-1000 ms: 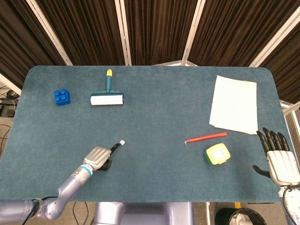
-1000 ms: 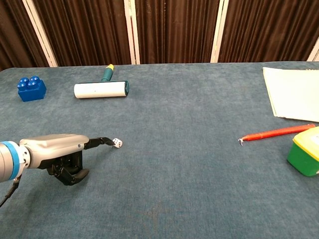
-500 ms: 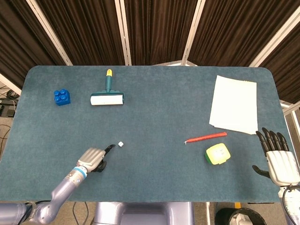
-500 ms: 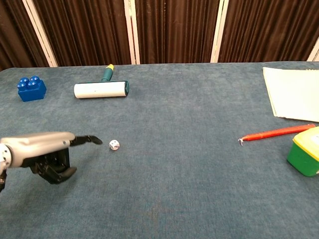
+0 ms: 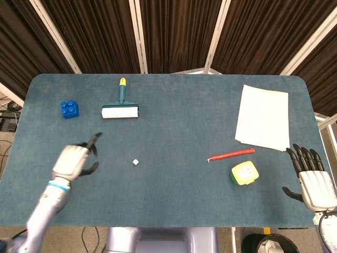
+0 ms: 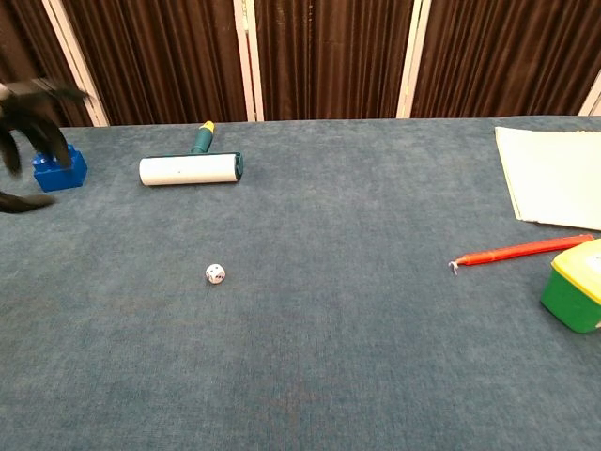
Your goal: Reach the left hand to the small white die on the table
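Observation:
The small white die [image 5: 135,162] [image 6: 215,273] lies alone on the blue-green table [image 5: 174,132], left of the middle and near the front. My left hand [image 5: 73,161] hovers well to the left of it, raised off the cloth, fingers apart and holding nothing. In the chest view this left hand [image 6: 28,113] is only a dark blur at the top left edge. My right hand [image 5: 313,182] hovers open at the table's front right corner, empty; the chest view does not show it.
A blue brick [image 5: 70,109] [image 6: 58,166] and a lint roller [image 5: 121,110] [image 6: 191,168] lie at the back left. At the right are white paper sheets [image 5: 263,117] [image 6: 554,183], a red pen [image 5: 231,154] [image 6: 521,250] and a yellow-green box [image 5: 244,173] [image 6: 575,287].
My left hand has drawn back from the die, leftward and upward, and its fingers have spread. The die shifted slightly, then stayed put. The right hand has not moved.

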Controlling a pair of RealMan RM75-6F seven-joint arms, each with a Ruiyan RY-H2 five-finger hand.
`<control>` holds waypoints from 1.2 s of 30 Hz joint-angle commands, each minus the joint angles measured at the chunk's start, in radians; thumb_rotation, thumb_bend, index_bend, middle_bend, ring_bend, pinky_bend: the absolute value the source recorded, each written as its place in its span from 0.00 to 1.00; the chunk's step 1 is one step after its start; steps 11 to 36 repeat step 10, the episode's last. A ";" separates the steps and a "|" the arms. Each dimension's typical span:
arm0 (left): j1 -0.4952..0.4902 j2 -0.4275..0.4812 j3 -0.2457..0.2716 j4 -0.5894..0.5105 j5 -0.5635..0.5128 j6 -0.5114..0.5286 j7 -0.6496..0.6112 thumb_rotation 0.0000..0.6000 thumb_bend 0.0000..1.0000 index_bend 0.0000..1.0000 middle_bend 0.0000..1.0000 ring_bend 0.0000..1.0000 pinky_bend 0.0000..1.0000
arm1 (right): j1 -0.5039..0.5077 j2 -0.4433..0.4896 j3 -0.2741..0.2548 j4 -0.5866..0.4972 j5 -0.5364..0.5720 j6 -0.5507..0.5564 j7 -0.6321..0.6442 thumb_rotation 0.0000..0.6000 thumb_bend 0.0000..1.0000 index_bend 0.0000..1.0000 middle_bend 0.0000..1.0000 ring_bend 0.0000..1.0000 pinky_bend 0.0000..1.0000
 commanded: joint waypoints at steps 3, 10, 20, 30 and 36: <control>0.131 0.100 0.047 -0.005 0.108 0.154 -0.034 1.00 0.00 0.00 0.00 0.00 0.00 | -0.003 0.006 0.001 -0.003 -0.008 0.013 0.008 1.00 0.00 0.00 0.00 0.00 0.00; 0.225 0.131 0.094 0.035 0.126 0.196 -0.142 1.00 0.00 0.00 0.00 0.00 0.00 | -0.007 0.009 0.002 0.004 -0.016 0.024 0.021 1.00 0.00 0.00 0.00 0.00 0.00; 0.225 0.131 0.094 0.035 0.126 0.196 -0.142 1.00 0.00 0.00 0.00 0.00 0.00 | -0.007 0.009 0.002 0.004 -0.016 0.024 0.021 1.00 0.00 0.00 0.00 0.00 0.00; 0.225 0.131 0.094 0.035 0.126 0.196 -0.142 1.00 0.00 0.00 0.00 0.00 0.00 | -0.007 0.009 0.002 0.004 -0.016 0.024 0.021 1.00 0.00 0.00 0.00 0.00 0.00; 0.225 0.131 0.094 0.035 0.126 0.196 -0.142 1.00 0.00 0.00 0.00 0.00 0.00 | -0.007 0.009 0.002 0.004 -0.016 0.024 0.021 1.00 0.00 0.00 0.00 0.00 0.00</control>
